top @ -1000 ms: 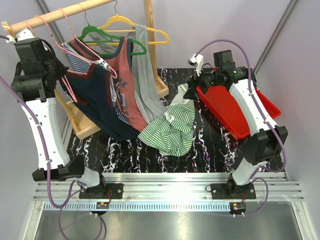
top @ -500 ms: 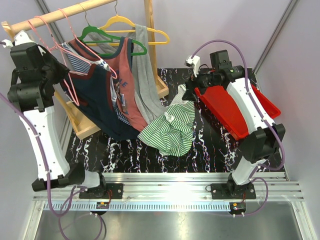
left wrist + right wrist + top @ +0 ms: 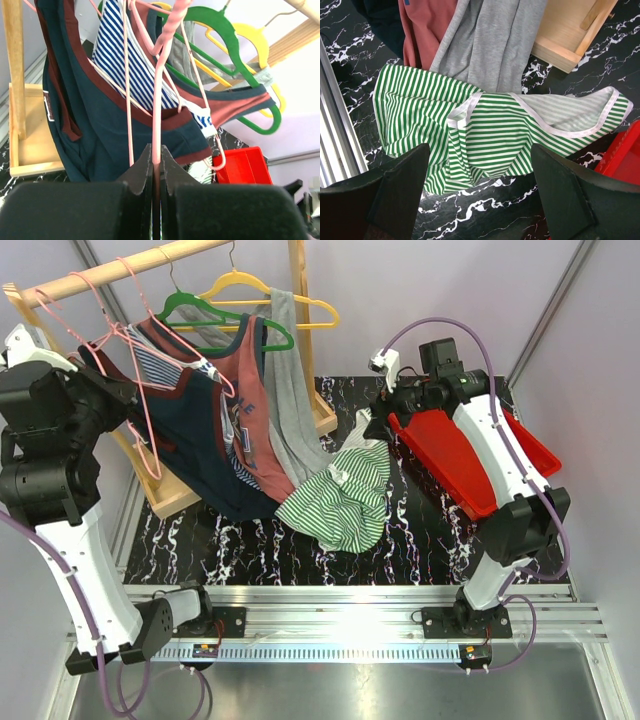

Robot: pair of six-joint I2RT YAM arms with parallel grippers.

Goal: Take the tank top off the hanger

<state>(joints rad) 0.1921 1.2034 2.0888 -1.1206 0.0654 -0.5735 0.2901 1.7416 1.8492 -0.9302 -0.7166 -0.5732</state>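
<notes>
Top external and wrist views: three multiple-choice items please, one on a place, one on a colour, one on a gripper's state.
1. Where does the green-and-white striped tank top lie?
A) on the black marbled table
B) in a red bin
C) over the wooden rail

2. What colour is the thin hanger that the left gripper pinches?
A) yellow
B) pink
C) green

3. How is the right gripper?
A) shut on fabric
B) shut on a hanger
C) open, holding nothing

Key:
1 A, it is spread on the table.
2 B, pink rod sits between the shut jaws.
3 C, its jaws stand wide apart above the striped top.
</notes>
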